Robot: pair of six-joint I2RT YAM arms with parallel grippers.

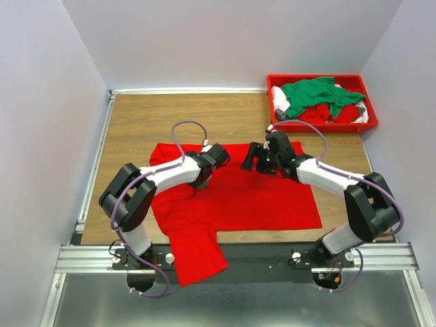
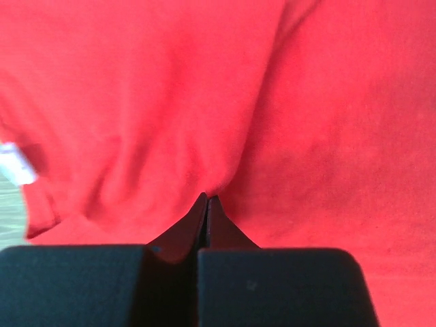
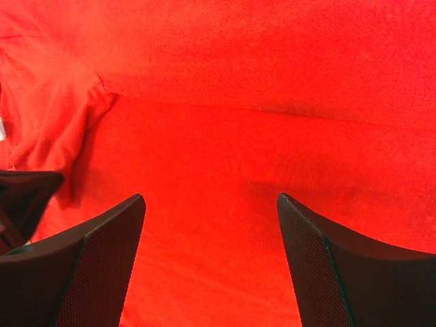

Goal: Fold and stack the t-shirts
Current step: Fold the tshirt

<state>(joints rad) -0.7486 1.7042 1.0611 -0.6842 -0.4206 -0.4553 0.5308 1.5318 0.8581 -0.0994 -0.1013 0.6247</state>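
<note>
One plain red cloth t-shirt [image 1: 252, 197] lay spread flat across the middle of the light wooden table [image 1: 150, 122]. Its far edge ran roughly level. Its near left part hung over the table's front edge and across the black metal rail [image 1: 266, 255] where the arms were bolted.

Near the far edge of the shirt, left of centre, the left gripper [image 1: 216, 157] was down on the fabric. In the left wrist view its black fingers were pressed together at the tips [image 2: 206, 199], and creases in the red cloth [image 2: 306, 102] ran in toward that point, so a small pinch of shirt was caught between them.

Just to the right, close to the left gripper but not touching it, the right gripper [image 1: 253, 159] sat over the shirt's far edge. The right wrist view showed its two dark textured fingers spread wide [image 3: 210, 197], with smooth red cloth [image 3: 238, 136] between and beyond them and nothing clamped. I could not tell whether the fingertips touched the fabric.

Well apart from both grippers, in the far right corner of the table, stood a rectangular red plastic bin [image 1: 368, 126]. A crumpled green t-shirt [image 1: 317, 95] lay on top in it, over more red cloth [image 1: 320, 112] and a white garment [image 1: 278, 99] at its left end.
</note>
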